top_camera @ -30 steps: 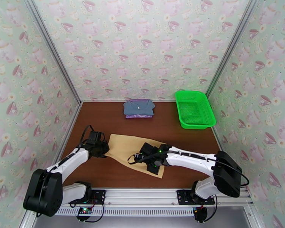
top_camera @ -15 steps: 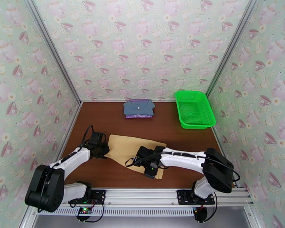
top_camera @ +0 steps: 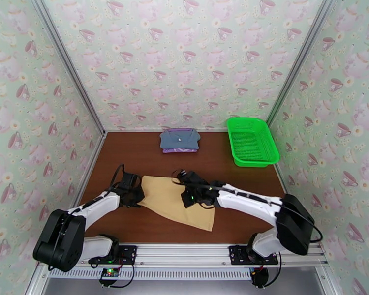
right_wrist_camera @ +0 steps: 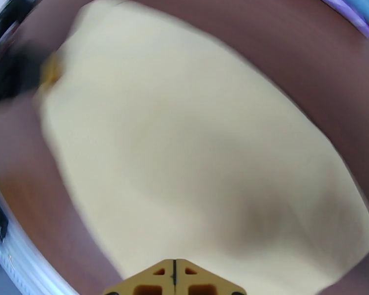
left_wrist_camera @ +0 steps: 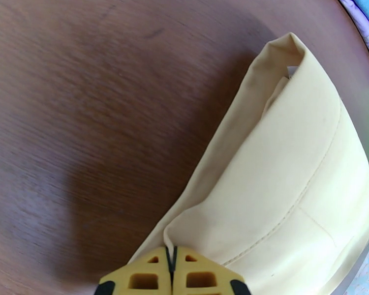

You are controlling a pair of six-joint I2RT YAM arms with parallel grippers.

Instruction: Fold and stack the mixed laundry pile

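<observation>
At the front of the tabletop (top_camera: pixel 135 153) lies the tan garment (top_camera: pixel 174 207), part folded. The left gripper (left_wrist_camera: pixel 171 261) has its jaws clamped on the cloth's edge; the right gripper (right_wrist_camera: pixel 174 271), jaws together, hangs over it. Uneven pulling could skew the fold.

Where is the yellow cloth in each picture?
Top external: the yellow cloth lies low in the middle of the picture.
Left wrist: it lies on the right side, running up from the bottom edge.
Right wrist: blurred, it spreads across the middle.
Shared landmark: the folded blue-and-purple stack, at the top right corner in both wrist views.
</observation>
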